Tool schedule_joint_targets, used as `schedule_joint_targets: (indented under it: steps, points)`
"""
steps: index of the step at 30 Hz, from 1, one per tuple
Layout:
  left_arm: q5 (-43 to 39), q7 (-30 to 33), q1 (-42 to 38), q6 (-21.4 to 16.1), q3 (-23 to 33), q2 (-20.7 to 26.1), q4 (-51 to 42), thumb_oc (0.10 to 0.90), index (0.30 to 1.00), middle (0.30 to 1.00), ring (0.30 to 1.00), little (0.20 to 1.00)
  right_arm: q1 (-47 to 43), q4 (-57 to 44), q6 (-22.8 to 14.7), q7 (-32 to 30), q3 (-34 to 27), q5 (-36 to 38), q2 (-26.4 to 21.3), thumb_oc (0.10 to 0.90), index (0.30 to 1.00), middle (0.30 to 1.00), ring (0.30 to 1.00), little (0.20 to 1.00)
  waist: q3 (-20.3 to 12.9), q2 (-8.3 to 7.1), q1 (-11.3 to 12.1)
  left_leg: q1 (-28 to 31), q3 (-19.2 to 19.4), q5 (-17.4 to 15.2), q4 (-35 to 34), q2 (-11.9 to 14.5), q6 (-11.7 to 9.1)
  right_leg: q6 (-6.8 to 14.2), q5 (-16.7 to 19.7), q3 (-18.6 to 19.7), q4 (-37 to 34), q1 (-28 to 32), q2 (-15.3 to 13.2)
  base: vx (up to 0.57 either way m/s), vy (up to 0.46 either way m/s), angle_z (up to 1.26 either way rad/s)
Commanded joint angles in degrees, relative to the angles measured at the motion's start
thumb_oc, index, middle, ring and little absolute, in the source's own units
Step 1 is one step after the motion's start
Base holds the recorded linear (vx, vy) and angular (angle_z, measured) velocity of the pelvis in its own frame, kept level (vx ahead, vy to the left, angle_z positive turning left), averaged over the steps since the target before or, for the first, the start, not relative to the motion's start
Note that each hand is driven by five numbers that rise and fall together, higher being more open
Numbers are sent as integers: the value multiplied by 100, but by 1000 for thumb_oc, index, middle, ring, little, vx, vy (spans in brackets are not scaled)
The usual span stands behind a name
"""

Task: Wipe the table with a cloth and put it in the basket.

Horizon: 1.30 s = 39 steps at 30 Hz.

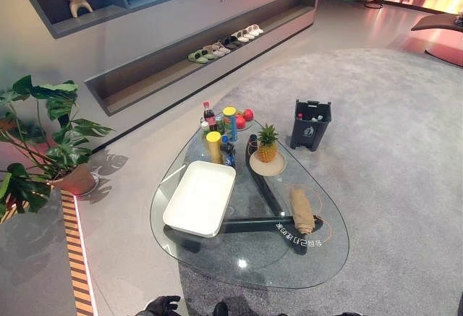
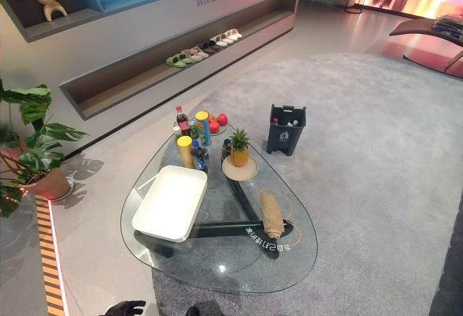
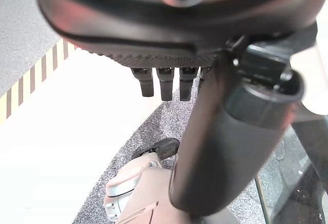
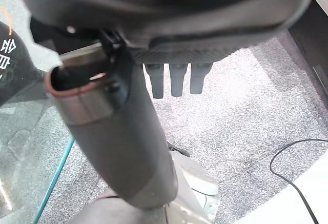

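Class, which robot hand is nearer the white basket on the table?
Left. The left hand hangs open off the near edge of the table, on the side with the basket; the right hand hangs open over the carpet, on the side with the cloth.

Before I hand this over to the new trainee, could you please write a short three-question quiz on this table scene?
1. True or false: the cloth already lies in the white basket.
2. What stands on the round mat behind the rolled cloth? A) pineapple B) teapot C) lamp
3. Fill in: the left hand and right hand each hold ____.

Key:
1. False; it lies rolled on the glass table, right of the basket and apart from it.
2. A, the pineapple.
3. Nothing; the fingers hang straight, away from the cloth.
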Motion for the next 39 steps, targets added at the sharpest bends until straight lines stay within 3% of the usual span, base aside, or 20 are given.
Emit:
schedule_joint_targets:
  steps: [1, 15, 22, 31, 34, 39]
  points:
    - [8, -79, -503, -73, -176, -126, 188, 800, 900, 900, 900, 900, -354, 193, 47, 22, 149, -117, -4, 800, 900, 900, 900, 900, 160, -167, 67, 158, 66, -483, -5, -220, 96, 206, 190, -104, 25, -159, -122, 0, 0, 0]
    - [-273, 41, -415, -93, -76, -76, 70, 800, 900, 900, 900, 900, -280, 129, 134, 101, 181, -158, -72, 800, 900, 900, 900, 900, 305, -136, 42, 39, 92, -418, -5, -211, 66, 220, 244, -83, 25, -272, -121, 31, -3, 0]
    - [-1090, 180, -903, -357, -169, -25, -250, 800, 900, 900, 900, 900, -746, 50, 333, -54, 223, 153, -243, 800, 900, 900, 900, 900, 1013, 23, -45, -696, -29, -145, -5, -288, 149, 153, 491, 165, 35, -1056, -69, -112, 10, 0]
    - [-1930, 258, -1589, -392, 18, 350, -617, 800, 900, 900, 900, 900, -1203, -127, 355, -107, 269, 601, -578, 800, 900, 900, 900, 900, 1931, 45, -65, -1507, -64, 222, -5, -301, 118, 75, 523, 236, 594, -2100, 28, -115, -13, 0]
    - [-2196, 229, -1730, -406, 32, 445, -739, 800, 900, 900, 900, 900, -1303, -177, 333, -204, 302, 777, -628, 800, 900, 900, 900, 900, 2112, 31, -43, -1826, -105, 246, 234, -360, 122, 45, 485, 238, 865, -2444, 32, -90, -7, -3]
    - [-2382, 204, -2037, -431, 6, 555, -877, 800, 900, 900, 900, 900, -1625, -338, 281, -449, 261, 1190, -693, 800, 900, 900, 900, 900, 2339, -35, -30, -2833, -185, 100, 1250, -548, 157, 29, 368, 230, 1623, -3326, -17, -136, -17, 2]
